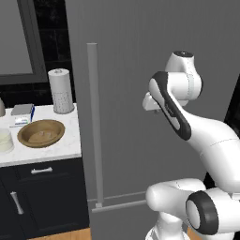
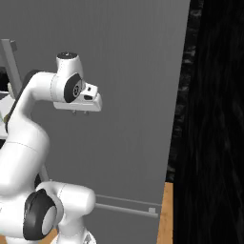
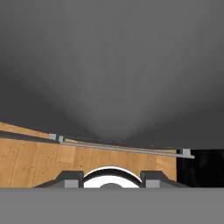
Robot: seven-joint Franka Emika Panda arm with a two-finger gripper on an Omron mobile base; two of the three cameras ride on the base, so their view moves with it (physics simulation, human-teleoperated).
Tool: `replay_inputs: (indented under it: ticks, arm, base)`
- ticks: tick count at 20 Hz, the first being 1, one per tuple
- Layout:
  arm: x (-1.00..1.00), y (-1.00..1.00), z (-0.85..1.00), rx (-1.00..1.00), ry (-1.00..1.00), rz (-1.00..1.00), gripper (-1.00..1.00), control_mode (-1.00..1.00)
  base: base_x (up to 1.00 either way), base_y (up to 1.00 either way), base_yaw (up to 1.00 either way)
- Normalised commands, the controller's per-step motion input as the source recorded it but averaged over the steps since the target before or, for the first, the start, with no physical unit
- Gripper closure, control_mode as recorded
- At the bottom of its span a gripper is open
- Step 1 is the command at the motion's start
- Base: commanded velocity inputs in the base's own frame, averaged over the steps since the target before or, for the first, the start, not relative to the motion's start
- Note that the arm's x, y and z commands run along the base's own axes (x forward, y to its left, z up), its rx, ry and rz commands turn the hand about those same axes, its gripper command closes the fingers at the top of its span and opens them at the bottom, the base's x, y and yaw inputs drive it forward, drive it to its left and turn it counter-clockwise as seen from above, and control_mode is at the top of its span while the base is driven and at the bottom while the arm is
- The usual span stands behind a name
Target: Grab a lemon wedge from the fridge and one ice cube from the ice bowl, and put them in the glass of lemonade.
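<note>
The tool (image 2: 80, 113) hangs before the closed fridge (image 1: 140, 93) door, pointing down, jaws parted with nothing between them. The ice bowl (image 1: 41, 133) sits on the surface (image 1: 65, 145) left of the fridge's handle (image 1: 95, 126).

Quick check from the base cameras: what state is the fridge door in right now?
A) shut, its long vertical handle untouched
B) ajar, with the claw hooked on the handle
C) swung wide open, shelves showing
A: the fridge presents one flat grey front, and its vertical handle stands clear of the claw, which hangs in front of the door to the right of the handle.
</note>
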Motion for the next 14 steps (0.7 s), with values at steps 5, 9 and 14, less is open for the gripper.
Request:
replay_inputs:
  ticks: [5,9,14]
  arm:
    - [-0.34,0.00,0.00,0.00,0.00,0.00,-1.00,-1.00]
    - [-0.65,0.00,-0.11,0.00,-0.13,0.00,-1.00,-1.00]
    - [-0.61,-0.04,-0.19,0.00,-0.20,0.00,-1.00,-1.00]
  base:
    - [0.00,0.00,0.00]
    - [0.00,0.00,0.00]
    - [0.00,0.00,0.00]
